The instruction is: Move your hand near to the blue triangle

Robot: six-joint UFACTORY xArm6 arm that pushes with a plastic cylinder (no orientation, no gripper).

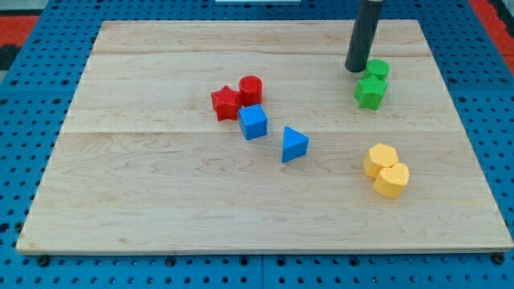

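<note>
Presently my tip is seen at the view's upper right, just beside the green cylinder and above the green star; no end effector is fitted. Well apart, the blue triangle is found mid-bench, near the blue cube

My tip down, rod near-upright, upper right.
</note>
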